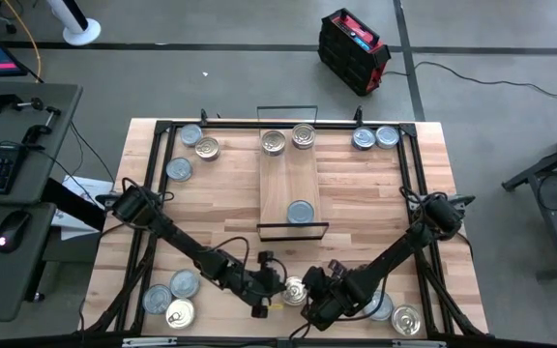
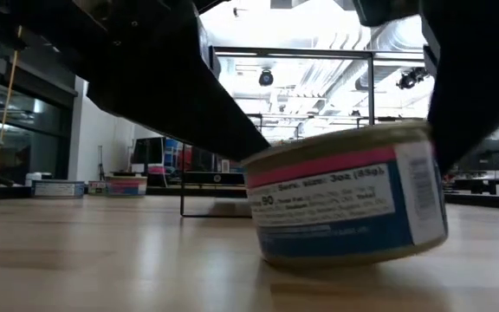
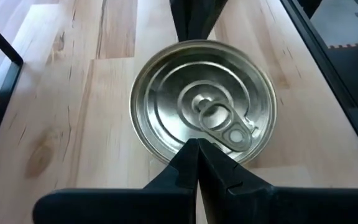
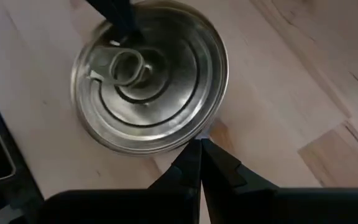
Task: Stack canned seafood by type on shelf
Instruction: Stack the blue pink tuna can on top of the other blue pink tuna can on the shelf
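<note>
A tin with a shiny ring-pull lid sits near the table's near edge, between both grippers. My left gripper is shut at the tin's left side. My right gripper is shut at its right side. In the low view the tin is tilted, its right side raised. The shelf lies mid-table. Two silver-lidded tins stand on its far end and a blue-grey one on its near end. My left gripper's shut fingertips lie on the lid's rim at the tin's left side, slanting down from the left. The tin rests on its lower left edge. My right gripper's shut fingertips meet the rim at the tin's right side, coming from the right. That side is raised.
Loose tins lie far left, far right, near left and near right, close behind my right arm. Black wire frames stand at the shelf's ends. Black rails run along the table's edges.
</note>
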Available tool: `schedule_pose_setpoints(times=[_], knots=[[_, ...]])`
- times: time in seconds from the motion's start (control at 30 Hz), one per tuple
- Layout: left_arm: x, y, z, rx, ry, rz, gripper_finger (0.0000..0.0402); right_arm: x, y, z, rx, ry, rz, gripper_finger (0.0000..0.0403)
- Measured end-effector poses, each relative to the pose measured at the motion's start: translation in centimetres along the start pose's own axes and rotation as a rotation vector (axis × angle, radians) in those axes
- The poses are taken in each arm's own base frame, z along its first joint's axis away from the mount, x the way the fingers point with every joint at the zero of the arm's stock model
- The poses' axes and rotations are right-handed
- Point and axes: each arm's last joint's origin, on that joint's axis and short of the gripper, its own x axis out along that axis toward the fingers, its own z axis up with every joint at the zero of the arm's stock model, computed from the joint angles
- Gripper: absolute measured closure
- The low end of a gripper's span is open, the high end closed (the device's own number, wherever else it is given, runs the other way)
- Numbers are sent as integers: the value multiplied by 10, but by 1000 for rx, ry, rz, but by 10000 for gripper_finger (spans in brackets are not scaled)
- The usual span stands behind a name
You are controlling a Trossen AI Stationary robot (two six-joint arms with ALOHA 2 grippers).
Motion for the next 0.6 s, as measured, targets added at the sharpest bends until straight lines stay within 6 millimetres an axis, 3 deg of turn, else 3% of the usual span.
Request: schedule_pose_setpoints(times=[0.4, 0.5, 0.6], knots=[[-1, -4, -7, 28, 39, 7, 402, -18, 16, 14, -7, -51, 67, 403], [2, -1, -17, 50, 94, 27, 401, -18, 16, 16, -26, -45, 66, 403], [-1, -2, -12, 43, 75, 26, 401, -18, 17, 16, -26, -43, 68, 403]])
